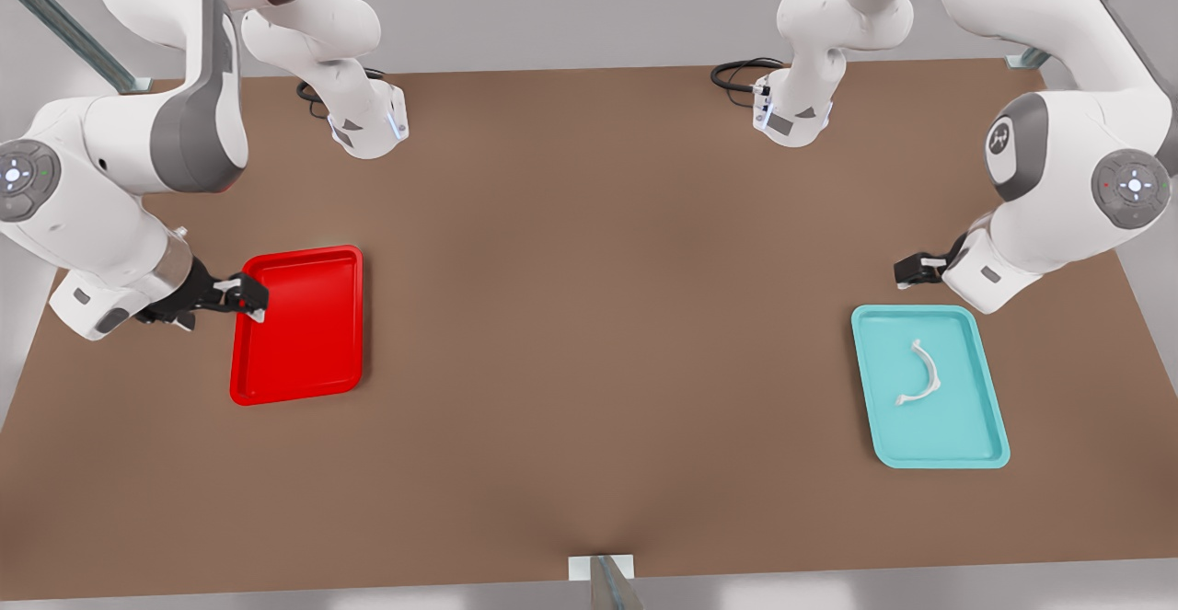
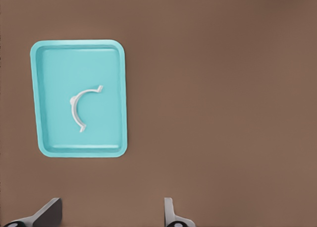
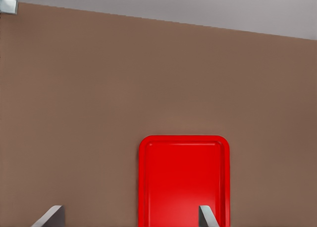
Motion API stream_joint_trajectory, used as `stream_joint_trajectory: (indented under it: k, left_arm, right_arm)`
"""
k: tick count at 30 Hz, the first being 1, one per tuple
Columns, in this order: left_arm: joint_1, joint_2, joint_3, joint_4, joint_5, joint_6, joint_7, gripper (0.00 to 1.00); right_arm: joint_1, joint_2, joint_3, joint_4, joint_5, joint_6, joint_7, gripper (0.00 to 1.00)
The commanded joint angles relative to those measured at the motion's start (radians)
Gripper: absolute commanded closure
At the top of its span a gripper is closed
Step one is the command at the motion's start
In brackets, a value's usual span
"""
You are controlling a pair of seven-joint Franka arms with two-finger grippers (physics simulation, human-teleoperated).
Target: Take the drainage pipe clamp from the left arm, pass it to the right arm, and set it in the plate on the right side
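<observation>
Gaping empty: left fingers (image 2: 170,214) near plate (image 2: 79,42) with clamp (image 2: 74,108), right fingers (image 3: 207,220) over red tray (image 3: 183,182).

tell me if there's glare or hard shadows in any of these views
Front view: soft even light, no hard shadows, a darker patch on the table near its lower middle edge. Left wrist view: the drainage pipe clamp casts almost no shadow on the plate. Right wrist view: a mild sheen on the red tray.

Two white arms (image 1: 110,187) (image 1: 1058,187) wore grey joint bands — round button discs glowed at the elbows, black grippers tipped both, black cables coiled behind.
</observation>
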Motion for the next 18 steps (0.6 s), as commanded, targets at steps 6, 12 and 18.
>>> stream_joint_trajectory:
  k: [6, 12, 18]
  left_arm:
    - [0.007, 0.042, 0.160, -0.310, -0.011, 0.560, 0.066, 0.00]
    - [0.051, 0.184, 0.214, -0.515, -0.321, 1.073, 0.075, 0.00]
    - [0.079, 0.244, 0.228, -0.566, -0.328, 1.085, 0.161, 0.00]
  right_arm:
    - [-0.001, -0.001, -0.003, 0.001, 0.001, 0.037, -0.019, 0.00]
    - [-0.001, 0.002, -0.010, 0.011, 0.000, 0.040, -0.017, 0.00]
    - [-0.001, 0.008, -0.007, 0.019, 0.000, 0.038, -0.014, 0.00]
